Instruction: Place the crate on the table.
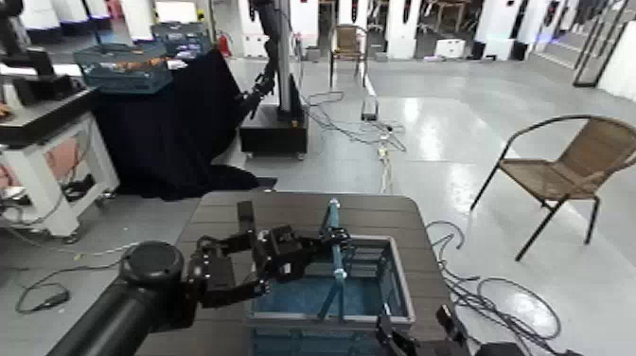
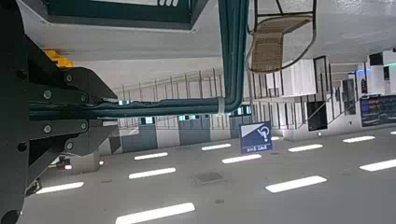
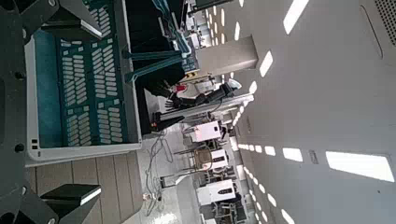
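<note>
A blue-grey crate [image 1: 326,293] with lattice sides and a pale rim is seen resting on the near part of a dark brown slatted table [image 1: 218,222], its thin teal handle [image 1: 336,248] standing upright across the middle. The handle is clamped by the left gripper [image 1: 317,244], which is reached in from the robot's left over the crate's rim; in the left wrist view the teal bar [image 2: 149,109] is shown pinched between the black fingers [image 2: 70,89], with the handle's upright [image 2: 232,47] rising beyond it.

The right gripper [image 1: 416,336] is positioned low at the crate's near right corner, just beside the rim. Its black fingertips [image 3: 70,196] are held apart in the right wrist view, with the crate's lattice wall [image 3: 93,84] and pale rim seen between them but not gripped, and the table's slats [image 3: 84,187] visible beneath.

Behind the table, a black-draped stand [image 1: 166,123] is occupied by a darker crate [image 1: 123,66], and a white workbench [image 1: 47,161] is placed at the far left. A second robot's base [image 1: 274,128] is parked on the grey floor, surrounded by loose cables [image 1: 379,133]. A wicker chair [image 1: 568,170] with a black frame is set to the right.
</note>
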### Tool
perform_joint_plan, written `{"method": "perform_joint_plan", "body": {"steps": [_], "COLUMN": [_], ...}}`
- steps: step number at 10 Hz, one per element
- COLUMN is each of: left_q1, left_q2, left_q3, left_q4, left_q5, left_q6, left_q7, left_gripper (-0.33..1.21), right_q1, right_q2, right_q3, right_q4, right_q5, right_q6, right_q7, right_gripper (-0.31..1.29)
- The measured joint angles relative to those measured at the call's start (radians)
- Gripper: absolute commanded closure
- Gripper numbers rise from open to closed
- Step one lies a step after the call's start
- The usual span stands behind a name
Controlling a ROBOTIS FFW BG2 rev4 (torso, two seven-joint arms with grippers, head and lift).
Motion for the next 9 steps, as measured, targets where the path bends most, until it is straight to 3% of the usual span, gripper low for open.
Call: {"method": "perform_joint_plan", "body": {"steps": [3, 9], "left_q1": [-0.031, -0.061], "left_q2": [-0.004, -0.01], "left_q3": [-0.028, -0.026], "left_q4": [0.063, 0.138], "left_q5": [-0.014, -0.082], "left_q6": [-0.009, -0.011], "left_q7": [-0.047, -0.148], "left_gripper": [1.2, 1.19], "right_q1": [-0.002, -0.004], "right_q2": [0.0, 0.0], "right_q3": [0.002, 0.004], "right_q4": [0.0, 0.0], "right_q5": [-0.001, -0.001], "right_q6": [-0.002, -0.002], "right_q7": [0.0, 0.0], "right_gripper": [0.15, 0.15]}}
